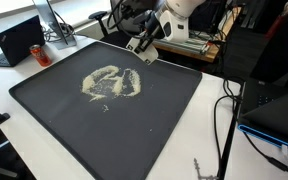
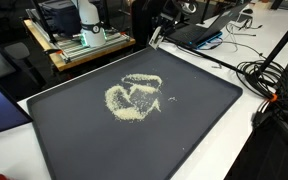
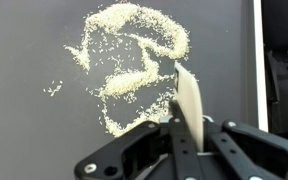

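Observation:
A pale patch of loose grains (image 1: pixel 112 83) lies spread in a swirled shape on a large black tray (image 1: pixel 169 125); both also show in the other exterior view, the grains (image 2: pixel 134 95) on the tray (image 2: pixel 189 135). My gripper (image 1: pixel 144 46) hovers above the tray's far edge, beyond the grains, and also shows in an exterior view (image 2: pixel 156 38). In the wrist view the gripper (image 3: pixel 179 128) is shut on a pale wooden spatula (image 3: pixel 187 98), whose blade points at the grains (image 3: pixel 134 60) from above without touching them.
A laptop (image 1: pixel 19 40) stands on the white table beside the tray. Cables (image 1: pixel 224 115) run along the tray's side, and they also show in an exterior view (image 2: pixel 269 80). A wooden cart with equipment (image 2: pixel 84 45) and another laptop (image 2: pixel 199 33) stand behind the tray.

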`<move>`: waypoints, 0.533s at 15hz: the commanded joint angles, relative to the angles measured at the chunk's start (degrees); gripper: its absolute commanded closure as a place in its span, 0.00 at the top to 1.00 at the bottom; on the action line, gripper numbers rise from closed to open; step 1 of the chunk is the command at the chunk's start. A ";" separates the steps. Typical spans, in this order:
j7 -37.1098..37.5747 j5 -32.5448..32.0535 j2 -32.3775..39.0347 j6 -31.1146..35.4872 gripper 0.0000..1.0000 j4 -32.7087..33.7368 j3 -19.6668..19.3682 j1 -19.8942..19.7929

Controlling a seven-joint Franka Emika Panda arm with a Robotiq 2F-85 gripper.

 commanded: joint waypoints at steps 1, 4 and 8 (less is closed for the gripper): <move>2.93 -0.88 1.61 -3.02 0.01 0.55 0.66 0.66; 0.86 3.03 1.47 -1.49 0.01 0.59 1.23 -0.51; -3.17 11.40 -0.60 3.25 0.01 1.13 1.01 -2.87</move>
